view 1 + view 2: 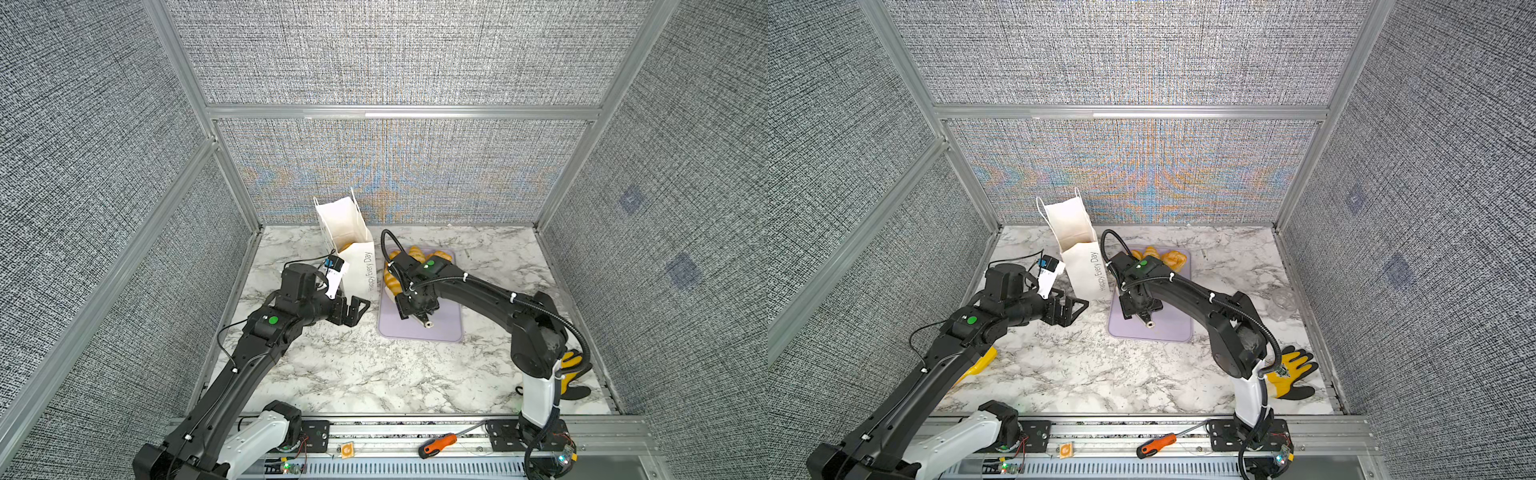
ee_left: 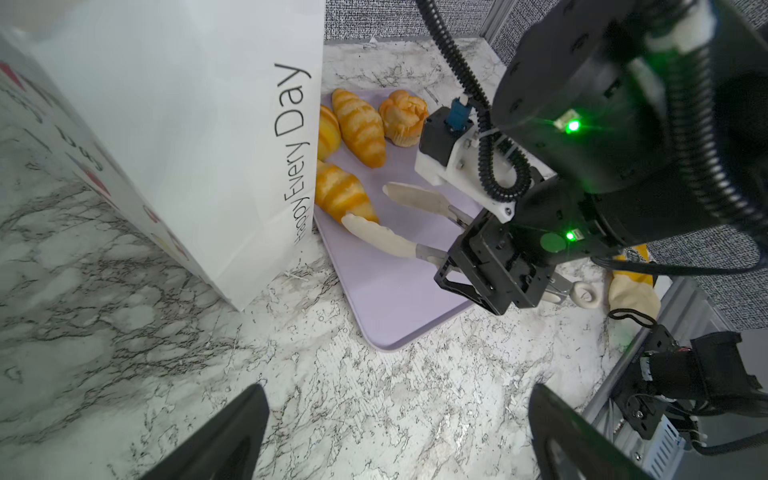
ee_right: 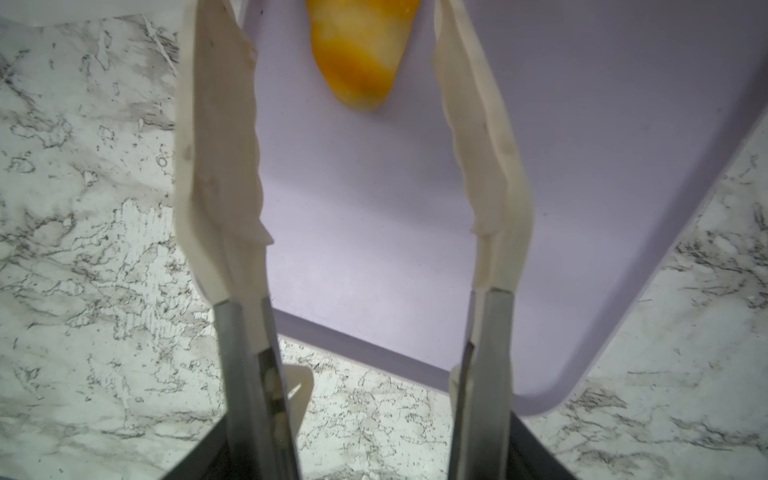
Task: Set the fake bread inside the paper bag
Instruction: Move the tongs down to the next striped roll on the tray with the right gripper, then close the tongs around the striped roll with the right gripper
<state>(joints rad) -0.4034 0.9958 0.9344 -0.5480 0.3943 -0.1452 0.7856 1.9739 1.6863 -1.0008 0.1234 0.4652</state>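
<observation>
**A:** What sits at the left of the top views?

**B:** The left gripper (image 1: pixel 355 309), jaws spread wide and empty. It is well above the table, just beside the paper bag (image 1: pixel 357 266) but apart from it.

**A:** Any writing?

**B:** Grey lettering (image 2: pixel 295 153) runs up the bag's narrow side: "Happy Every Day". The broad face carries coloured marks, too skewed to read in the left wrist view. The bag stands upright with its mouth open, left of centre and near the back wall.

**A:** And the fake bread (image 2: pixel 359 124)?

**B:** It lies on the lilac tray (image 1: pixel 440 328), just right of the bag. Four pieces show, three striped croissants and one knotted piece, bunched at the tray's far end.

**A:** The right gripper (image 2: pixel 456 254)?

**B:** It is low over the tray with its white fingers (image 3: pixel 216 145) apart. The nearest croissant's pointed end lies between them, and the right wrist view shows a gap on each side. It grips nothing.

**A:** Farther right?

**B:** A yellow-and-black glove (image 1: pixel 1291 370) lies at lower right. An orange-handled screwdriver (image 1: pixel 438 444) rests on the metal rail along the bottom.

**A:** Surface and room?

**B:** The table (image 1: pixel 353 374) is white marble pattern with grey veins. Grey woven panels (image 1: pixel 395 54) in aluminium frames close three sides.
</observation>
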